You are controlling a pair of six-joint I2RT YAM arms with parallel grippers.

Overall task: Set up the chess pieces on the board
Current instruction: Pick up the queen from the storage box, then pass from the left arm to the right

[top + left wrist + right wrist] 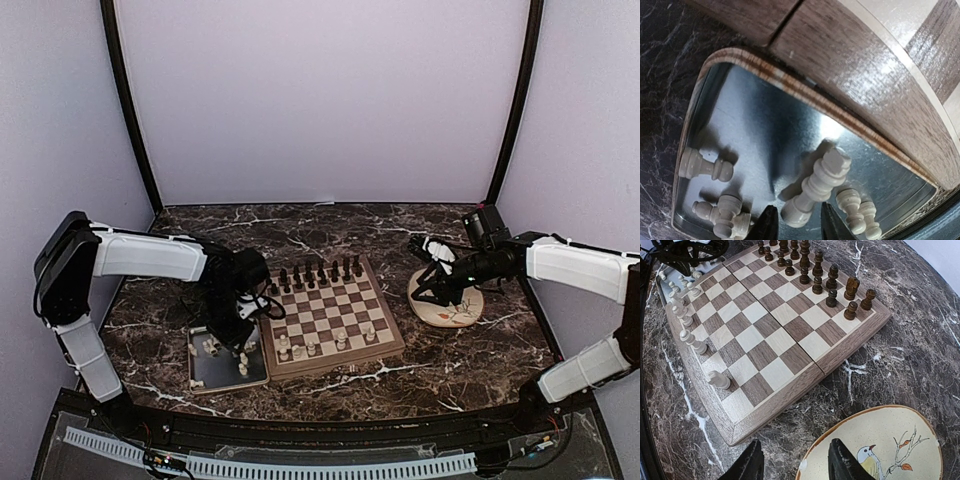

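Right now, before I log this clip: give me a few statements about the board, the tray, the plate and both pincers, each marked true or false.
1. The dark pieces stand along the far side of the board. True.
2. The left pincer holds a dark piece above the board. False: it is down in the grey tray, its fingers apart on either side of a white piece lying there.
3. The right pincer hangs open and empty at the edge of the bird plate. True.
4. Every white piece is already on the board. False: several white pieces lie on their sides in the grey tray.
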